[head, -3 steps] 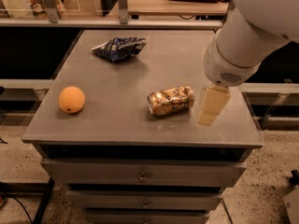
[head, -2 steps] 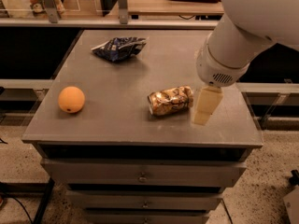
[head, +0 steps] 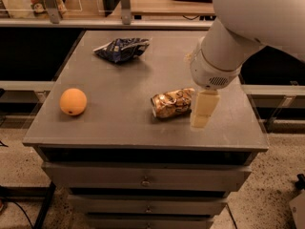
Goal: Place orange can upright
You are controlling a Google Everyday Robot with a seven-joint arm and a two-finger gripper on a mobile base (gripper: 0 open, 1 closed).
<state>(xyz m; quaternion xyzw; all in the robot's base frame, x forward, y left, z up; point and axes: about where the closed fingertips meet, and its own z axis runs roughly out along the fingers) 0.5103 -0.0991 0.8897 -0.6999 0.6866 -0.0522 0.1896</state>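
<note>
The orange can [head: 172, 103], golden with pale and dark markings and a bit dented, lies on its side on the grey cabinet top [head: 119, 80], near the front right. My gripper [head: 202, 111] hangs from the white arm just right of the can, its pale fingers pointing down at the can's right end, close to or touching it.
A round orange fruit [head: 73, 101] sits at the front left. A dark blue foil snack bag [head: 121, 49] lies at the back middle. The cabinet has drawers [head: 143, 179] below. A counter with rails runs behind.
The arm and gripper have shifted left, closer to the can's right end. The can, fruit and bag have not moved.
</note>
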